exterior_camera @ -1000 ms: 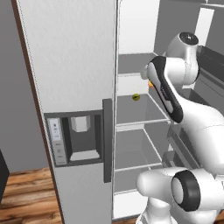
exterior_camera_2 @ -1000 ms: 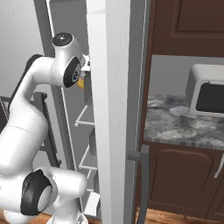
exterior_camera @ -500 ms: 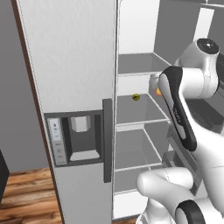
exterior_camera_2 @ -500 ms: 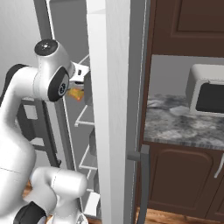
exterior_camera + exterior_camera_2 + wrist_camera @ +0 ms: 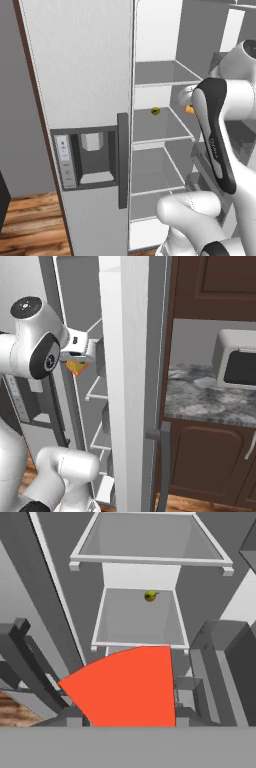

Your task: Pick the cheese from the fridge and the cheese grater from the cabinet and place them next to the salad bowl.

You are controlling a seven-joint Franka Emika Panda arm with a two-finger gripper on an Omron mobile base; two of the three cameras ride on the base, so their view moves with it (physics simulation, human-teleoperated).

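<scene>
While pincer [image 5: 76,362] grips cheese [image 5: 76,366] | microwave [image 5: 238,365] right base | dispenser panel [image 5: 90,157] left base

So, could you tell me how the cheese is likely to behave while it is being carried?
The cheese looks like a stiff wedge, so it probably won't sag. It seems small beside the pincer, so likely light. Its flat faces suggest it shouldn't roll.

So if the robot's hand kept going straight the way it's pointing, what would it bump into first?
Probably the fridge shelf ahead, where a small yellow ball sits. The hand holds the cheese, so that would likely touch first; depth is hard to judge.
</scene>
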